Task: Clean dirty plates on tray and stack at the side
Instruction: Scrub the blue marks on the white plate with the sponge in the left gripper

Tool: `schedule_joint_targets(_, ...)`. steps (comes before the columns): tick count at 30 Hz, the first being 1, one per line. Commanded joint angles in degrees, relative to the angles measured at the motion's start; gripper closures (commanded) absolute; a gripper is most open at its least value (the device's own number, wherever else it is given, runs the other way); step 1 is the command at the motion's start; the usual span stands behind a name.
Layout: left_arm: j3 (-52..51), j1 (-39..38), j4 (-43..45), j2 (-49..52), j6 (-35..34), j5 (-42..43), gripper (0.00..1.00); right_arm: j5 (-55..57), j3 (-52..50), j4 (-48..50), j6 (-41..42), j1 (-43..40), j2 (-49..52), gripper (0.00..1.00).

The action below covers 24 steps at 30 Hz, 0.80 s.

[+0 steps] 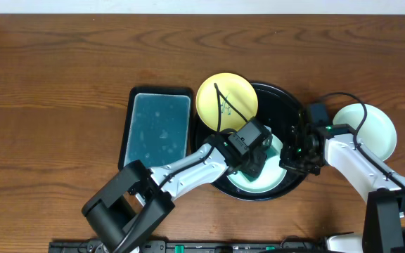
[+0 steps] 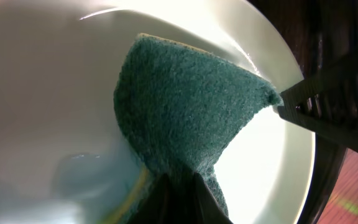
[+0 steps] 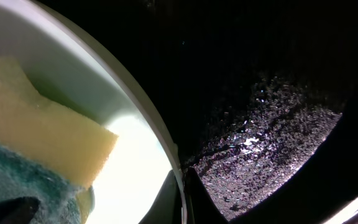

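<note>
A pale mint plate (image 1: 267, 184) lies in the round black tray (image 1: 281, 98). My left gripper (image 1: 253, 163) is shut on a teal-and-yellow sponge (image 2: 191, 112) and presses it onto that plate's inside (image 2: 42, 93). My right gripper (image 1: 294, 158) is shut on the plate's right rim (image 3: 138, 115), one finger inside and one outside over the wet tray floor (image 3: 278, 143). A pale yellow plate (image 1: 227, 98) with green scribbles overlaps the tray's upper-left rim. Another mint plate (image 1: 370, 130) sits on the table to the right of the tray.
A rectangular teal tray (image 1: 159, 126) lies left of the black tray. The wooden tabletop (image 1: 62, 84) stretches to the left and back. Both arms cross the front of the table toward the tray.
</note>
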Motion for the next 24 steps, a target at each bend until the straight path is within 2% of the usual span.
schedule_joint_targets(1,0.46,-1.11,-4.17,1.62,-0.55,0.48,0.92,3.65,0.28,0.17,1.7,0.48,0.42,0.99)
schedule_joint_targets(6,0.46,-0.94,-12.33,1.57,-0.52,-1.84,0.92,5.44,-0.55,0.37,1.79,0.48,0.44,0.99)
schedule_joint_targets(10,0.48,-0.81,-14.32,1.55,-0.57,-5.75,0.92,5.44,-1.44,0.48,1.79,0.48,0.46,0.99)
schedule_joint_targets(16,0.55,0.35,-7.96,1.38,-1.01,-9.29,0.93,5.38,-2.97,1.38,1.81,0.48,0.46,0.99)
schedule_joint_targets(24,0.55,0.98,2.4,1.6,-9.38,-9.44,0.92,5.38,-3.39,1.51,1.79,0.48,0.46,0.99)
